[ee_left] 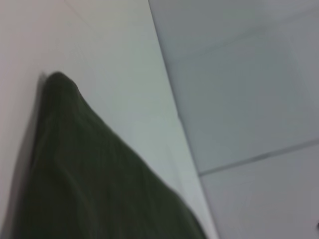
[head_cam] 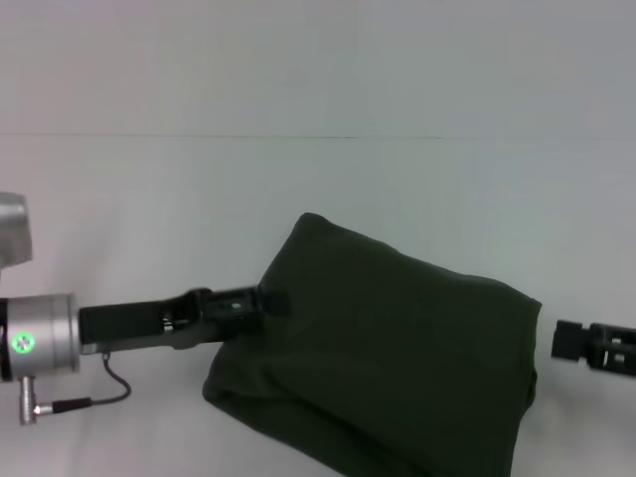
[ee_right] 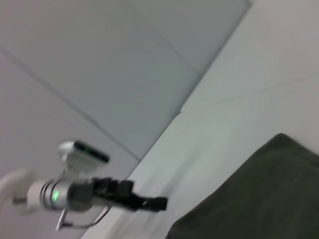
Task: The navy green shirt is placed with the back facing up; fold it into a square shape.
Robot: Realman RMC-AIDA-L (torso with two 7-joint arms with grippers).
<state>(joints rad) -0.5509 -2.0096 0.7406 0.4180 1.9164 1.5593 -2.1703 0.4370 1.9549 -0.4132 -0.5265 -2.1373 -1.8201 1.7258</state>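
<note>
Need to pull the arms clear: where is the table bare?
Bare table runs behind the shirt, and between shirt and right pincer. Crowded on the shirt's left edge, where the left pincer meets it.

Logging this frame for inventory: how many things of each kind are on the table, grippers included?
Shirt: 1, dark green, folded
Grippers: 2, the left gripper at the shirt's left edge, the right gripper just off its right edge
Total: 3
</note>
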